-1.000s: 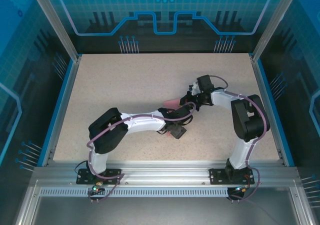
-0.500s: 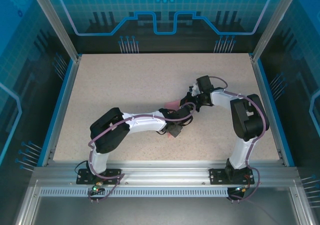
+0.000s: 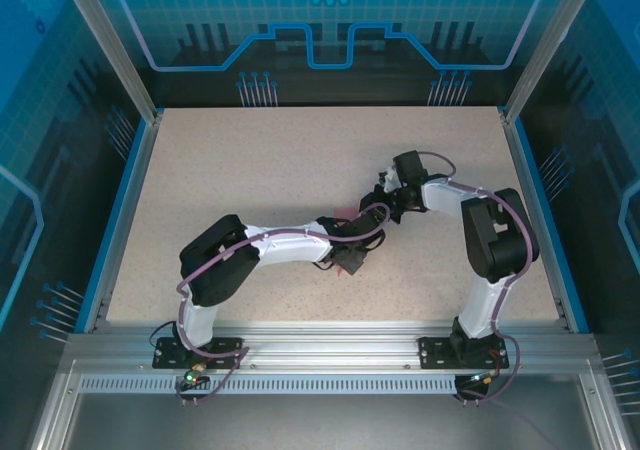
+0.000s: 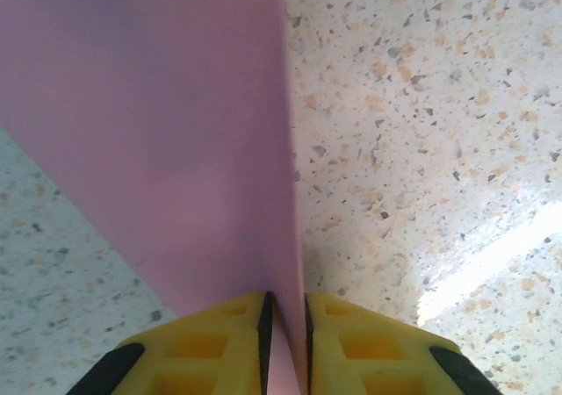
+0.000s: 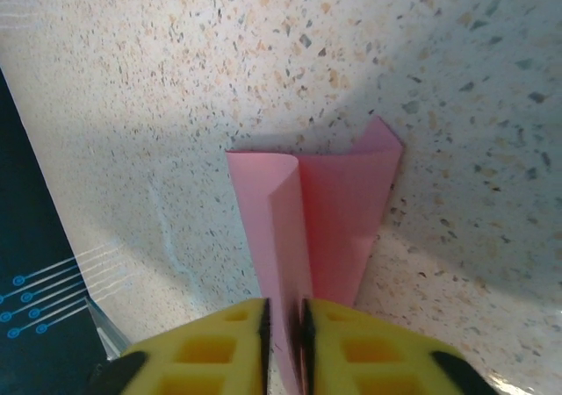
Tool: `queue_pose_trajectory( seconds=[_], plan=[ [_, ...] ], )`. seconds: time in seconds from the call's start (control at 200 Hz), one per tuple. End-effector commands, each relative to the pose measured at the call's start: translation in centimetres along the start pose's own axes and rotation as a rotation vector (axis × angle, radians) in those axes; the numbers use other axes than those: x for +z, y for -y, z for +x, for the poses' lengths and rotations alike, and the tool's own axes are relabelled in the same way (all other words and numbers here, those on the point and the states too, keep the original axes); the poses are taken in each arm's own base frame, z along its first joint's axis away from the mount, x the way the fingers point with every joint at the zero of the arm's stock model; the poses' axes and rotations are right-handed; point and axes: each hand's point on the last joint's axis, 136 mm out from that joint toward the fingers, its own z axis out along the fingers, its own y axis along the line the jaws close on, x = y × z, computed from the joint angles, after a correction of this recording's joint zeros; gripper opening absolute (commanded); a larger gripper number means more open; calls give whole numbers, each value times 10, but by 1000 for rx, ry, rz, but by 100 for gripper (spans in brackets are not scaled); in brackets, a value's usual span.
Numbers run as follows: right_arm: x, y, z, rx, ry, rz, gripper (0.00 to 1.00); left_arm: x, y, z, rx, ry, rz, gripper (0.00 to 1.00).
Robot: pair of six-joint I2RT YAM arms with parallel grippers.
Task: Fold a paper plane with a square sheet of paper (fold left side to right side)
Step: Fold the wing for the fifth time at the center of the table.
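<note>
The square sheet of paper (image 4: 176, 132) is salmon pink and lies partly folded on the speckled table, one flap standing up from the crease. In the left wrist view its raised edge runs straight into the narrow gap of my left gripper (image 4: 286, 325), which is still partly open. In the right wrist view the paper (image 5: 342, 211) shows a curled flap over a flat layer. That flap passes between the yellow fingers (image 5: 219, 342) of my right gripper (image 5: 285, 325), whose jaws stand slightly apart. From above, both grippers meet over the paper (image 3: 345, 213) at mid-table.
The speckled tabletop (image 3: 260, 170) stretches out on all sides of the paper. Blue rails and aluminium posts (image 3: 135, 170) border it. The left forearm (image 3: 290, 242) lies low across the middle, close to the right wrist (image 3: 405, 185).
My left jaws have closed in on the paper's raised edge. My right jaws, shut before, have eased slightly apart. Less pink shows from above, as the paper shifted a little.
</note>
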Motion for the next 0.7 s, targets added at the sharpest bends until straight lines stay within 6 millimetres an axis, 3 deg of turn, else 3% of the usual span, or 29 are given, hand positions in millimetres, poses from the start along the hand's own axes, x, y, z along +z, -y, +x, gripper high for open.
queue_pose_trajectory(
  seconds=[0.0,0.155,0.33,0.695],
  plan=[
    [-32,-9,-11,-62,104,3,30,0,1,5,-72,-14,88,18],
    [-65,7,-13,-73,202,54,41,0,1,2,-135,-3,180,19],
    [-85,24,-5,-54,237,63,44,-2,0,-2,-216,7,302,18],
    [-74,29,23,-113,262,-34,51,-8,-24,-16,-473,74,632,15]
  ],
)
